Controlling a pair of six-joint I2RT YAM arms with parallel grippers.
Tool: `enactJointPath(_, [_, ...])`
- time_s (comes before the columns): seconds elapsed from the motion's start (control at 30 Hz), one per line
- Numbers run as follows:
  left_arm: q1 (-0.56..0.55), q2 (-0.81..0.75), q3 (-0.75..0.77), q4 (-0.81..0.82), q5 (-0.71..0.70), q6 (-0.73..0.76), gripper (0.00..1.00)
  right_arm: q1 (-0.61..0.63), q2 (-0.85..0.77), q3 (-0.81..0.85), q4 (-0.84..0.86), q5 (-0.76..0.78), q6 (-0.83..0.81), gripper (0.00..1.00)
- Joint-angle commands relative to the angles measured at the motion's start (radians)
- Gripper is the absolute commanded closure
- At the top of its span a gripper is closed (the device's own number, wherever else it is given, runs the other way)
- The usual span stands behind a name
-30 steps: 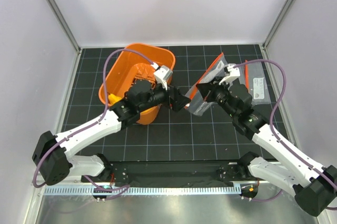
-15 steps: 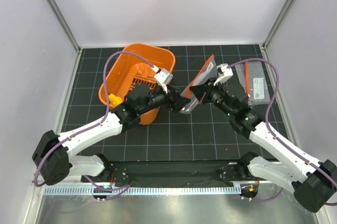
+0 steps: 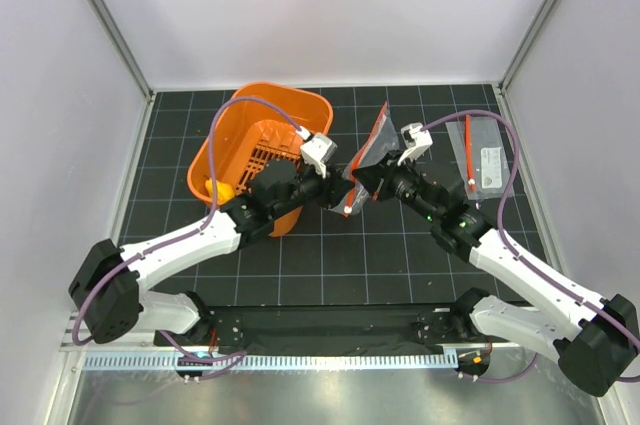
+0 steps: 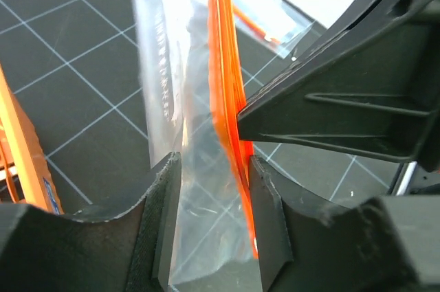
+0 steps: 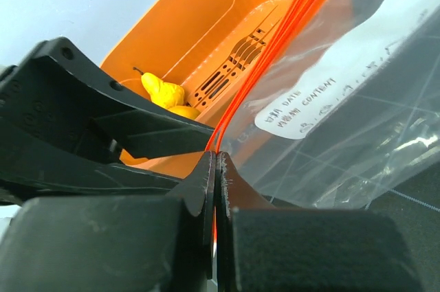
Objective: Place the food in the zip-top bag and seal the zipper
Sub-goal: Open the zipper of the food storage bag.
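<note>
Bag-opening step, mid-air.
Right claw [image 5: 214,161] pinches the red-orange zipper strip [image 5: 275,51] of the clear plastic zip-top bag [image 4: 199,189]; left claw [image 4: 210,168], spread, straddles it (no grip yet). Next, likely: pinch, pull apart. Yellow toy food [image 5: 161,89] sits in orange basket [image 3: 265,90].

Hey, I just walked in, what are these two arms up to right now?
Both arms meet mid-table over the zip-top bag. The right gripper is shut on its orange zipper and holds it up; the left gripper straddles the bag with open jaws. The yellow food lies in the orange basket, none bagged yet.
</note>
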Motion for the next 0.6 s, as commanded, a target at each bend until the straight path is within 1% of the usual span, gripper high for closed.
enactJointPath(0.0, [-0.005,0.015,0.051,-0.009,-0.04,0.04,0.55,0.009,-0.002,0.007,0.071,-0.012,-0.003,0.99])
enactJointPath(0.07, [-0.005,0.021,0.058,-0.023,-0.068,0.04,0.62,0.01,0.0,0.008,0.071,-0.012,-0.001,0.99])
enactJointPath(0.1, [-0.008,0.027,0.075,-0.035,-0.078,0.041,0.71,0.01,0.0,0.008,0.07,-0.01,-0.004,0.99])
enactJointPath(0.17, [-0.007,0.029,0.083,-0.066,-0.095,0.043,0.78,0.012,-0.002,0.008,0.065,-0.002,-0.006,0.99])
enactJointPath(0.2, [-0.007,0.026,0.082,-0.068,-0.1,0.043,0.85,0.012,-0.002,0.008,0.062,0.002,-0.006,0.99])
enactJointPath(0.3, [-0.007,0.01,0.074,-0.065,-0.123,0.036,0.92,0.012,0.0,0.014,0.033,0.046,-0.009,0.99])
enactJointPath(0.33, [-0.007,0.0,0.069,-0.06,-0.131,0.029,0.94,0.012,0.001,0.023,0.021,0.098,-0.009,0.99])
enactJointPath(0.4, [-0.007,-0.005,0.066,-0.062,-0.134,0.02,0.99,0.012,0.017,0.033,-0.025,0.146,-0.006,0.99])
enactJointPath(0.5, [-0.007,-0.011,0.069,-0.066,-0.135,0.003,1.0,0.012,0.04,0.05,-0.071,0.221,0.003,0.99])
enactJointPath(0.57, [-0.005,-0.005,0.083,-0.088,-0.135,-0.011,0.99,0.012,0.049,0.059,-0.097,0.269,0.012,0.96])
